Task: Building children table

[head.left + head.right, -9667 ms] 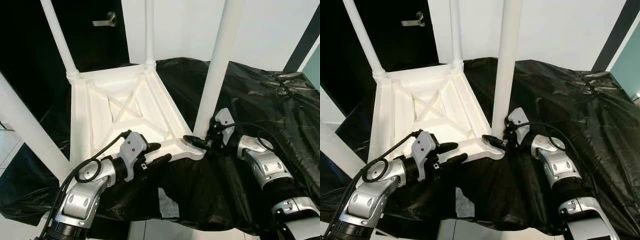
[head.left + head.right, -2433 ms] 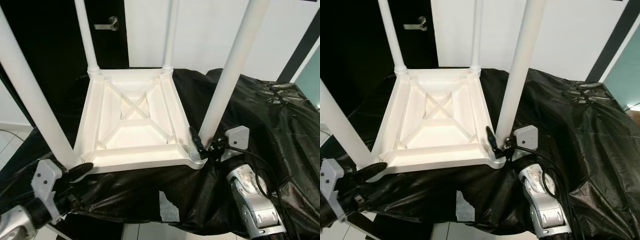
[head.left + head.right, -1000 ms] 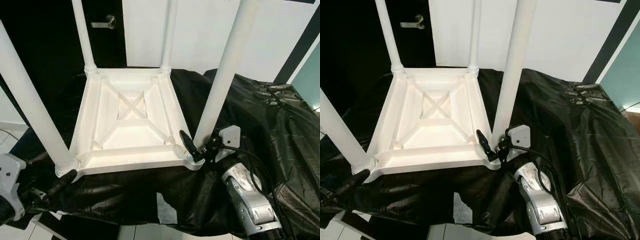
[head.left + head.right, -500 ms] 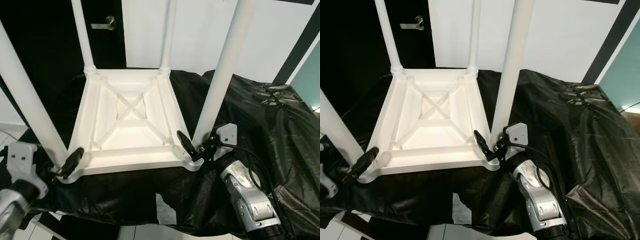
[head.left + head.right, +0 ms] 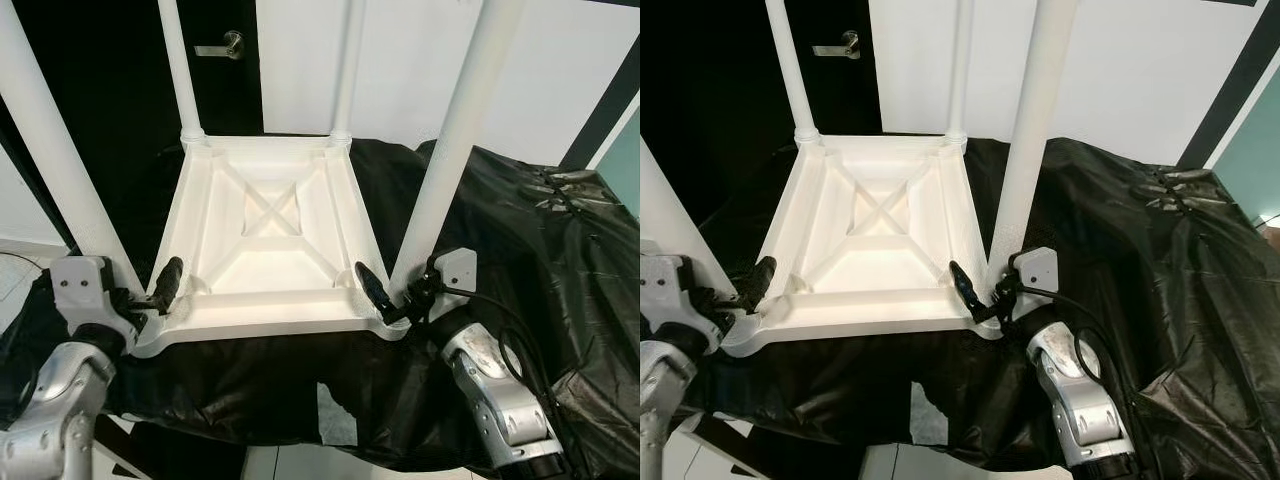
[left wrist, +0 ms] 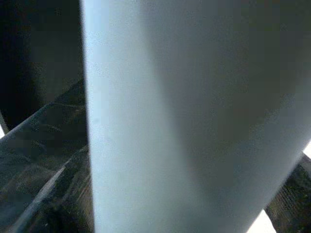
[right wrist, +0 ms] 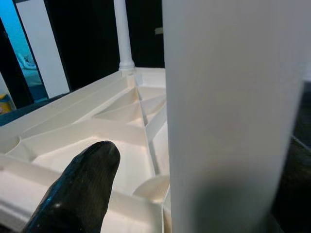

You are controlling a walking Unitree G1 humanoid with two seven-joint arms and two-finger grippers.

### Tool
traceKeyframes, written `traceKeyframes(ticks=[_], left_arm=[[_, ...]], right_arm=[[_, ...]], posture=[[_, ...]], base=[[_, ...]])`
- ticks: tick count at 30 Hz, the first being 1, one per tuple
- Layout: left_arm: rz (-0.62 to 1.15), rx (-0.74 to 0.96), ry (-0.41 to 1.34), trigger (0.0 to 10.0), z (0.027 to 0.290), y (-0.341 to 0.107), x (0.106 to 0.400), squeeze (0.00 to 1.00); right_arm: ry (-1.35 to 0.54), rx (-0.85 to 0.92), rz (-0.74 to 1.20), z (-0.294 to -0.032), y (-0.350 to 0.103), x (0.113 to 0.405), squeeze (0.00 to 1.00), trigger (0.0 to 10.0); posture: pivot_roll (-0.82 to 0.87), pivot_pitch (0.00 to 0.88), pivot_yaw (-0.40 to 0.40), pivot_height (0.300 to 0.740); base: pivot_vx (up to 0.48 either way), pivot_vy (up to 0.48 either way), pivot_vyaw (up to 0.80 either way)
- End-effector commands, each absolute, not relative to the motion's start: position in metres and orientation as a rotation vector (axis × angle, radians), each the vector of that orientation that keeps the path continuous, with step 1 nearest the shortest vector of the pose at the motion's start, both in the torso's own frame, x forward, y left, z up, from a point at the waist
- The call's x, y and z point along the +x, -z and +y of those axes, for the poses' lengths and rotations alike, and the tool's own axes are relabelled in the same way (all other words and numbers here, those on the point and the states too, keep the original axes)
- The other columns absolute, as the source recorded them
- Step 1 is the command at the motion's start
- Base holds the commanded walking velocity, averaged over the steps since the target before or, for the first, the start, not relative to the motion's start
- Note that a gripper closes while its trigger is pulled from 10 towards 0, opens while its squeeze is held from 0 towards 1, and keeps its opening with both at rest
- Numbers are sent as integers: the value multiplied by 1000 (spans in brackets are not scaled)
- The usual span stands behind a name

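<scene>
**Operator:** Children's table (image 5: 265,250) is upside down on the black plastic sheet (image 5: 520,230) over the worktop, ribbed underside up, all four white legs standing in their corner sockets. I have the right gripper (image 5: 385,298) at the near right leg (image 5: 450,150), right at its base. One black finger lies on the inner side by the socket. I judge the jaws are open around the leg, but I can't see whether they are clamped on it.

**Observer:** And your left side?

**Operator:** Left gripper (image 5: 150,298) is at the near left leg (image 5: 55,160), one finger held above the tabletop's corner on the inner side of the leg. The left wrist view is mostly white leg, blurred, so I cannot tell whether those jaws have hold of it.

**Observer:** What worries you from here?

**Operator:** Three things, all judgement. If I push or twist either leg off its axis, it could bind in the socket or lever the corner up. The sheet looks slick and crumpled, so a sideways load could slide the whole table toward the near edge of the worktop. And with both grippers low at the bases, the tall legs could sway and tip the table.
</scene>
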State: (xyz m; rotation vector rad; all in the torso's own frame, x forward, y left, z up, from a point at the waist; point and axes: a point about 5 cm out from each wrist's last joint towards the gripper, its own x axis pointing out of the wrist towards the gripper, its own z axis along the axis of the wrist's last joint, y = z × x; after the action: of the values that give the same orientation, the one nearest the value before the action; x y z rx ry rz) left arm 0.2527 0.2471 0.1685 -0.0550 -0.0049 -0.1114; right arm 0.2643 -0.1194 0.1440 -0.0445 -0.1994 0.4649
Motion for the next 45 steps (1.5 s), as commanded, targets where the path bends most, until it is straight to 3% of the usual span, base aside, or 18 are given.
traceKeyframes(ticks=[1, 2, 5, 6, 21, 31, 38, 45], left_arm=[[9, -64, 82, 10000, 246, -165, 257, 0], [-1, -91, 72, 1882, 244, -165, 262, 0], [-4, -103, 61, 1882, 244, -165, 265, 0], [-12, -119, 65, 0, 243, -166, 266, 0], [-19, -192, 130, 0, 225, -161, 270, 0], [-23, -209, 165, 0, 219, -163, 271, 0], [-27, -234, 173, 0, 212, -165, 271, 0], [-40, -283, 206, 0, 194, -169, 266, 0]], right_arm=[[-463, -52, -191, -121, -143, 262, 0, 10000], [-459, -57, -178, -123, -140, 257, 0, 10000], [-455, -60, -173, -124, -139, 254, 0, 10000], [-450, -60, -168, -126, -138, 251, 0, 10000], [-579, 51, -56, -130, -137, 205, 0, 10000], [-735, 243, 156, -134, -124, 170, 0, 10000], [-706, 379, 198, -133, -119, 174, 0, 10000], [-681, 596, 193, -120, -120, 205, 0, 10000]], posture=[[66, 0, -39, 740], [55, 0, -30, 740], [53, 0, -30, 740], [49, 0, -26, 740], [29, 0, -7, 740], [25, 0, 5, 740], [30, 0, 5, 740], [62, 0, -13, 740]], base=[[0, 0, 0], [0, 0, 0], [0, 0, 0], [0, 0, 0], [0, 0, 0], [0, 0, 0], [0, 0, 0], [0, 0, 0]])
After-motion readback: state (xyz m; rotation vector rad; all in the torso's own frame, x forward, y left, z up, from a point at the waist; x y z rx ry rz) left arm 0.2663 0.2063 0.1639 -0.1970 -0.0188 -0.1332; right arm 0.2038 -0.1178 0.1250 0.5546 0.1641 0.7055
